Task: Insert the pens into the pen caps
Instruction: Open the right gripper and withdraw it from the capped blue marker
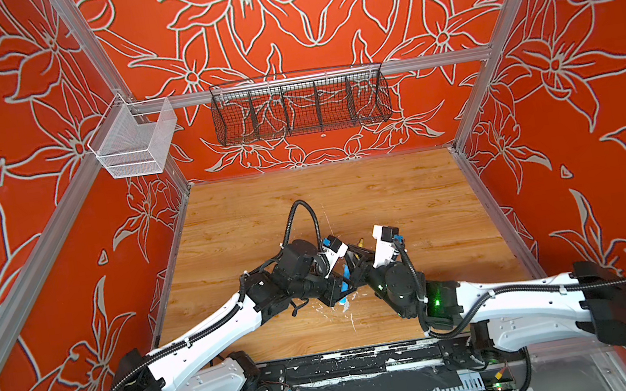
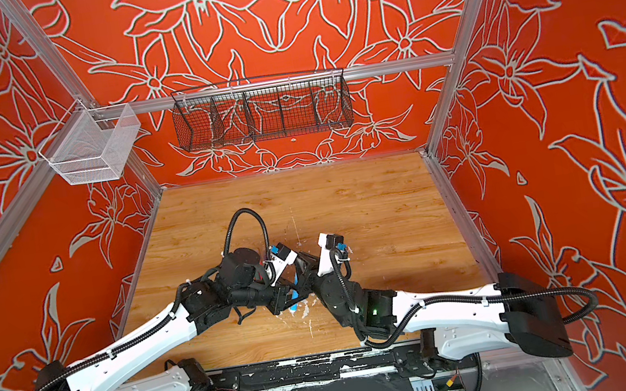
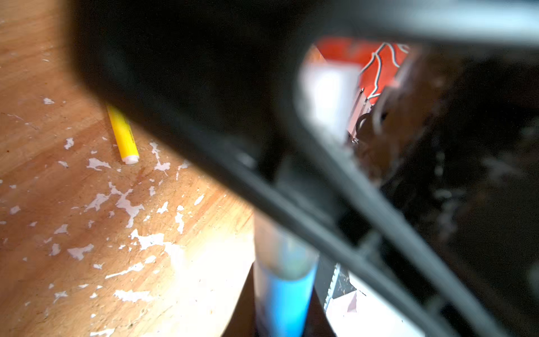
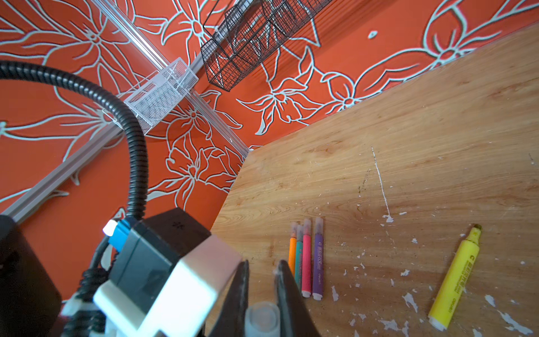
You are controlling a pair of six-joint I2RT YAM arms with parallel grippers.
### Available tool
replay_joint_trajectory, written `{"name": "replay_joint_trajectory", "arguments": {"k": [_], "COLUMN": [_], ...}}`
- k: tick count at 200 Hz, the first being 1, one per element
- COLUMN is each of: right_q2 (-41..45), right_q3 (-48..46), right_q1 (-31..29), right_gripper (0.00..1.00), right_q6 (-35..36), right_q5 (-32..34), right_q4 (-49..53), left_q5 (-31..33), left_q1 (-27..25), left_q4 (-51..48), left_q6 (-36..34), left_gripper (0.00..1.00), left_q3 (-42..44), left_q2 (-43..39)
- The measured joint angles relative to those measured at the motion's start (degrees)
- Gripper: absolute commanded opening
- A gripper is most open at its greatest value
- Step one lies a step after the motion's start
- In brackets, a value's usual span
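Seeing both arms meet over the table, toward its near edge, in both top views.

Got the left hand pinched tight on the blue pen, visible as a blue strip between the two hands. Catching the same blue pen blurred in the left wrist view, with a pale translucent stretch at the end farthest from the fingers. Can't tell cap from plug there.

Got the right hand clamped on a clear cap, seen end-on between two dark fingers. Can't tell pen tip in or out of that cap; meeting point hidden behind the wrists.

Counting four more on the table in the right wrist view: orange pen, green pen, pink pen, purple pen. Lying parallel, side by side in a tight row just beside the right hand, each already capped in clear plastic at one end.

Spotting the yellow pen flat on the table, well apart from that row, uncapped, tip bare, white plug at the other end.

Noting white flecks scattered over the wood around the pens. Also a black wire basket and a white mesh basket hung on the frame rails, well apart from the hands.
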State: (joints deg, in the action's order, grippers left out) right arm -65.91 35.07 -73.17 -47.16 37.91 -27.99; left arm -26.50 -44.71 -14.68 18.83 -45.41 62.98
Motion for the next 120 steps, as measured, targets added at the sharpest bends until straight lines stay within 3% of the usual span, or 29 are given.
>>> {"name": "replay_joint_trajectory", "arguments": {"k": [38, 76, 100, 120], "right_q2": [2.51, 9.42, 15.10, 18.95], "right_q3": [-0.24, 1.33, 1.46, 1.60], "right_q1": [-1.38, -2.84, -3.89, 0.81], "right_gripper": [0.00, 0.31, 0.54, 0.65], "right_q6": [0.37, 2.91, 6.91, 9.25], "right_q5": [0.28, 0.02, -2.01, -2.58], "right_q4": [0.87, 10.34, 20.96, 27.89], "left_q5": [-2.32, -4.85, 4.81, 9.35], "left_q1": [0.09, 0.09, 5.22, 6.10], "left_q4": [2.89, 10.23, 15.37, 15.61], "left_q6": [-0.74, -2.36, 2.23, 5.25], "left_gripper": [0.00, 0.00, 0.00, 0.00], "left_q3": [2.36, 6.60, 9.27, 11.85], "left_q2": [-2.69, -6.25, -7.89, -7.85]}}
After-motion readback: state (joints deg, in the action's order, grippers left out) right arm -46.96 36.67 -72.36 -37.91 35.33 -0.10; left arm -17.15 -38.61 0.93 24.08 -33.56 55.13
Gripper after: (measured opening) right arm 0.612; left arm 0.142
